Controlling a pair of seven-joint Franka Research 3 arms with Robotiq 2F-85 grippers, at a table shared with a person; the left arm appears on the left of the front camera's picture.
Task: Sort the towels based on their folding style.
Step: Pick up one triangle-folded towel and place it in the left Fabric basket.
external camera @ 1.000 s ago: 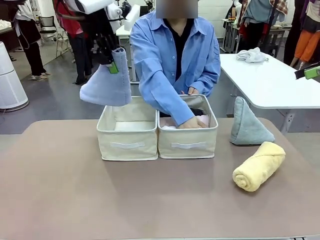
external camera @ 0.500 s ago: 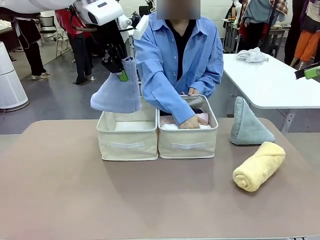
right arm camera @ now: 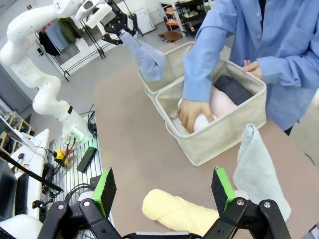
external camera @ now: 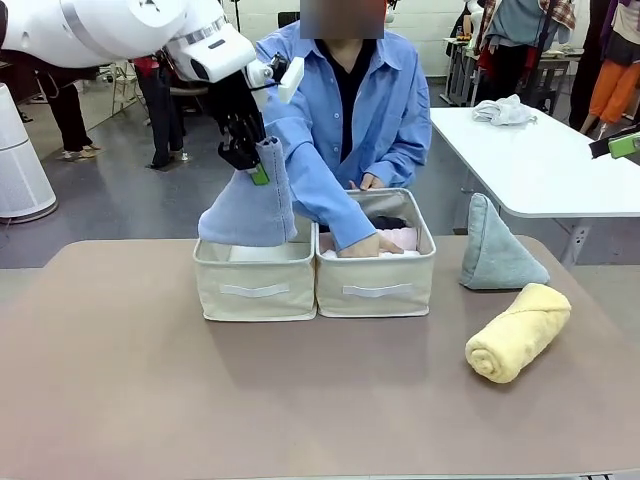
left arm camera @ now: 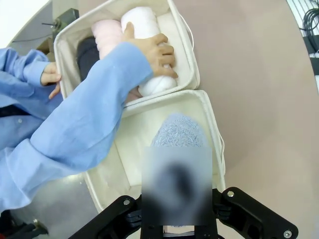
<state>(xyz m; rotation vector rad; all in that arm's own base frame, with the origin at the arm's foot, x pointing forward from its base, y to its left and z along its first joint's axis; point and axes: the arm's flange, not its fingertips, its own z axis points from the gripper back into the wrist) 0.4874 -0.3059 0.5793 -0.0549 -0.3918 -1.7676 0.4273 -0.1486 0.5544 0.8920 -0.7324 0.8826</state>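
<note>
Pinches the tip of the light blue cone towel between the fingers of the left gripper, pressed tight together on the cloth. Hangs the towel's wide base over the left box, with its lower edge level with the rim, close to the wall beside the right box. Spreads the right gripper fully, green pads well apart and touching nothing, above the table.

Places the yellow roll and the pale teal-green cone on the table to the right of the boxes, near each other. Packs the white roll, pink roll and dark grey roll side by side in the right box, with the person's hand resting on the white one.

Loses the left fingertips in the left wrist view behind out-of-focus cloth. Cuts off the yellow roll's near end behind the gripper body in the right wrist view. Cannot tell whether the blue towel's base touches the box floor.
</note>
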